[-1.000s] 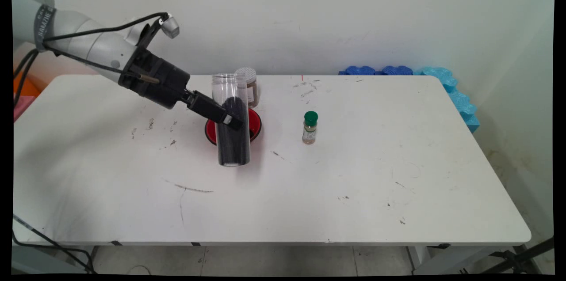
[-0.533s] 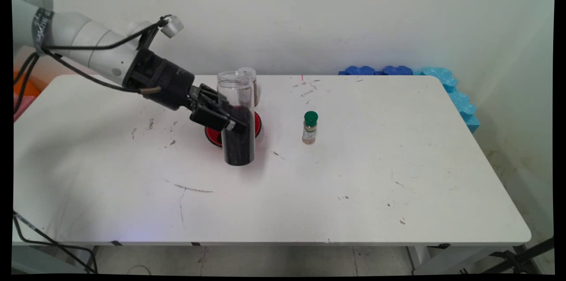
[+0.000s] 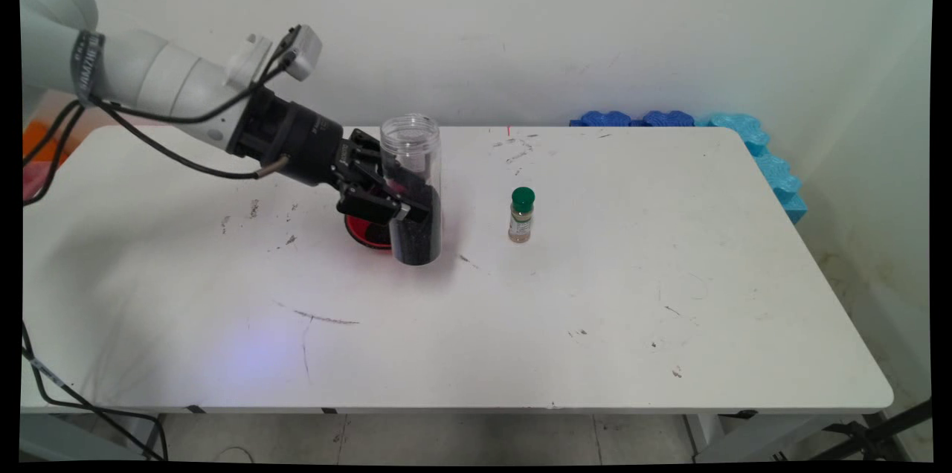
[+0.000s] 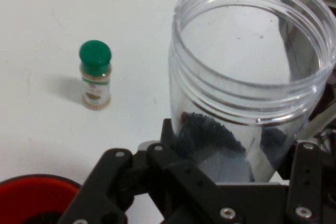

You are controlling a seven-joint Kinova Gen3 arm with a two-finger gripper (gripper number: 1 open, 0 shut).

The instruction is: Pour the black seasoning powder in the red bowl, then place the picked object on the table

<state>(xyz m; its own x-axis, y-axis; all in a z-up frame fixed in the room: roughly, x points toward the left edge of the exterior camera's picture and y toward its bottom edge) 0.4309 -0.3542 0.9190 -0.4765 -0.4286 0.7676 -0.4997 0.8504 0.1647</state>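
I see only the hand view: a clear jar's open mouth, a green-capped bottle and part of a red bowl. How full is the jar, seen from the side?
Observer: Dark grains fill about the lower half of the clear jar.
Operator: Where does the gripper hold it?
Observer: The gripper is shut on it around mid-height.
Operator: What lies beyond my picture?
Observer: Blue foam pieces at the table's far right corner.

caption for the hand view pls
Claw shut on an open clear jar of dark grains, green-capped bottle beyond.
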